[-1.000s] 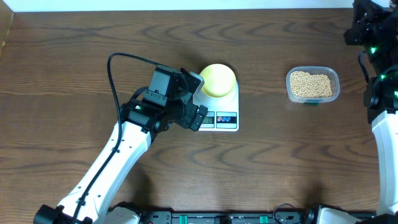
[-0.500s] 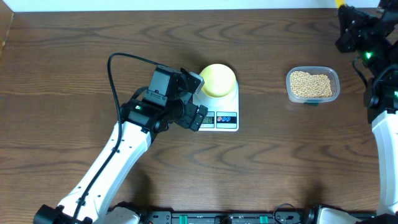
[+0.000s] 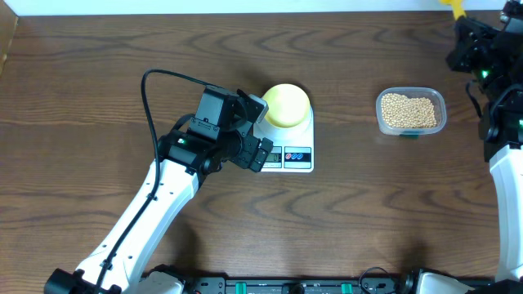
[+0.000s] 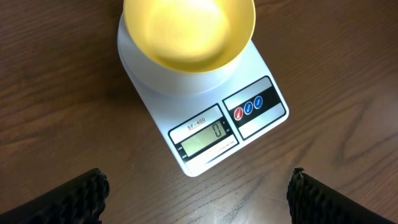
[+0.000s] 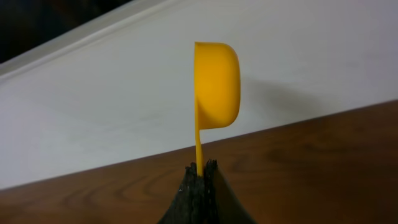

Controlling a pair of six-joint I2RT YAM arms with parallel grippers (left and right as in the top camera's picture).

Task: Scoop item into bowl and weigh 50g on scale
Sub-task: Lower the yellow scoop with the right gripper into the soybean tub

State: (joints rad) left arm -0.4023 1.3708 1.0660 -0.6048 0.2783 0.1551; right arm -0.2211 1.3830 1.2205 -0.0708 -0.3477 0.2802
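The scale (image 4: 211, 134) lies near the middle of the desk (image 3: 368, 212), its display and buttons on its near side, and the display reads 0 in the left wrist view. The pale yellow bowl (image 4: 189, 31) stands upright on the far part of the scale, covering most of the platform, and its inside shows plain yellow. The left tool (image 3: 257, 129) hovers at the left side of the scale with its fingers spread wide, one fingertip beside the bowl's left rim and the other at the scale's near left corner. Its wrist view shows both dark fingertips at the bottom corners of the picture, with the scale between them and nothing gripped. The beans (image 3: 409, 109) lie heaped in a clear plastic tub (image 3: 441, 102) to the right of the scale, well apart from it. The right tool (image 5: 200, 174) is up at the far right corner of the scene, beyond and to the right of the tub. Its fingers are pinched tight on the thin handle of a bright yellow scoop (image 5: 217, 84). The scoop is held out nearly level, cup pointing away from the gripper, seen side-on against a white surface past the desk's far edge. Whether the cup holds any beans cannot be told from this angle.
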